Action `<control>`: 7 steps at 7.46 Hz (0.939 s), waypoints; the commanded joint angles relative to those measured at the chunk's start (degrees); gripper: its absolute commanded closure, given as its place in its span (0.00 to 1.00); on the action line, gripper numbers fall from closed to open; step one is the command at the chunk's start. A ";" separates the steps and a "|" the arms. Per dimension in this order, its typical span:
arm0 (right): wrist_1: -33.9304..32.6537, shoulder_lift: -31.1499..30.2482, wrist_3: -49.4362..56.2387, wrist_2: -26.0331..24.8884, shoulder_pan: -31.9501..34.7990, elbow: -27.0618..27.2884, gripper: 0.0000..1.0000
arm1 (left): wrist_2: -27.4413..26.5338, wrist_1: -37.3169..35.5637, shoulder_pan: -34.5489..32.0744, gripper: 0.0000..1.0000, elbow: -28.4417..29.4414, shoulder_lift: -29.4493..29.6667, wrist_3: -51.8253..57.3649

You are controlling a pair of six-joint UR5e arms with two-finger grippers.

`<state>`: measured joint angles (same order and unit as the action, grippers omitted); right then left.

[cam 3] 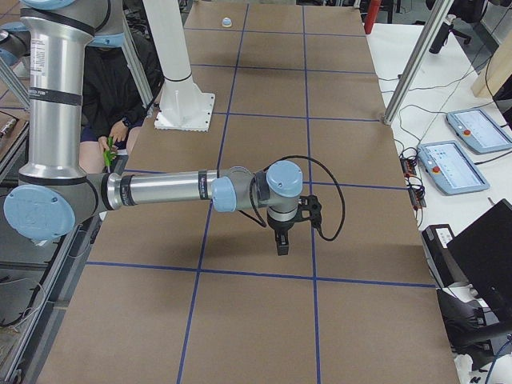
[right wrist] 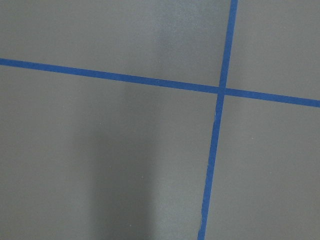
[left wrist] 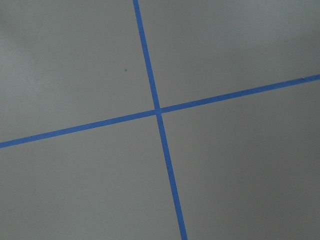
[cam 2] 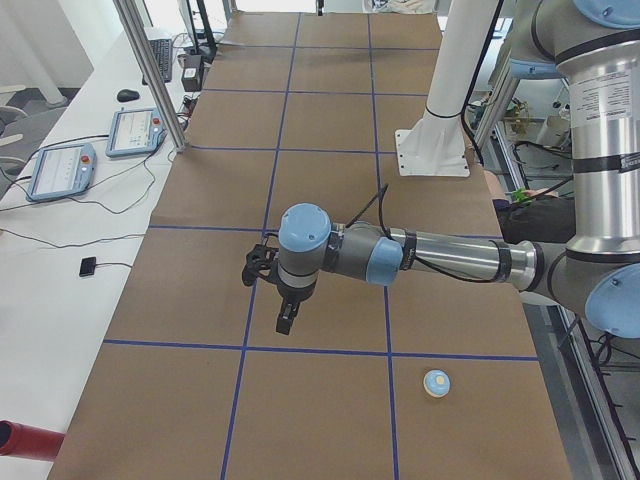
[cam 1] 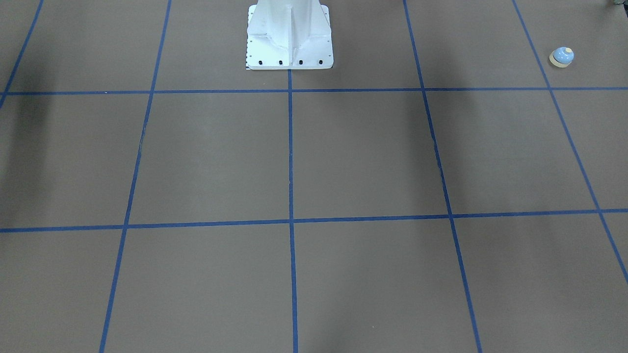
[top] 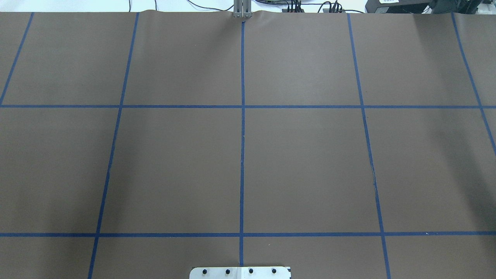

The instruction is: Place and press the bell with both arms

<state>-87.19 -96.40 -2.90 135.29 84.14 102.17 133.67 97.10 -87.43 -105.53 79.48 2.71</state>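
This looks like the opening step, with the pick not yet begun. The bell sits alone on the table far out to the robot's left of the white pedestal, about level with its bolted foot and well apart from both arms. The left gripper hangs fingers-down above the table, forward of the pedestal on the bell's side, holding nothing. It shows only in the side view, so I cannot tell how its jaws stand. On the pedestal's other side the right gripper hangs the same way, also empty, and again I cannot tell how its jaws stand. The next move probably calls for the left arm to swing back toward the bell, straddle its dome and carry it in front of the pedestal, where the right arm can reach the button. The bell is a small, smooth, light-blue dome on a round cream base with a cream button on top. It is probably painted metal, though it is too small here to be sure. The arms are silver tubes with grey joints and light-blue caps. The table is covered in matte brown paper, which is smooth and gridded with blue tape.
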 commanded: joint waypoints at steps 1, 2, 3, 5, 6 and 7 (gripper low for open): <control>0.00 -0.01 0.00 -0.03 -0.03 -0.04 0.00 | -0.08 0.37 5.67 0.00 1.02 -4.75 -2.34; 0.00 -0.01 0.00 -0.21 -0.03 -0.04 0.00 | -0.08 0.37 9.26 0.00 2.33 -5.82 -2.45; 0.00 -0.01 0.09 -0.29 -0.03 -0.04 0.00 | -0.08 0.29 12.52 0.00 3.82 -7.31 -2.62; 0.00 -0.01 0.09 -0.29 -0.03 -0.04 0.00 | -0.08 0.46 16.92 0.00 8.73 -9.34 -2.10; 0.09 -0.19 0.09 -0.29 -0.03 -0.04 0.00 | -0.08 0.46 19.38 0.00 11.02 -9.78 -2.01; 0.00 -0.28 0.09 -0.29 -0.03 0.05 0.00 | 0.01 0.55 21.49 0.00 12.44 -10.91 -1.92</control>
<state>-87.15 -96.55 -2.82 135.00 84.11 102.14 133.61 97.57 -68.86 -95.42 69.79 0.65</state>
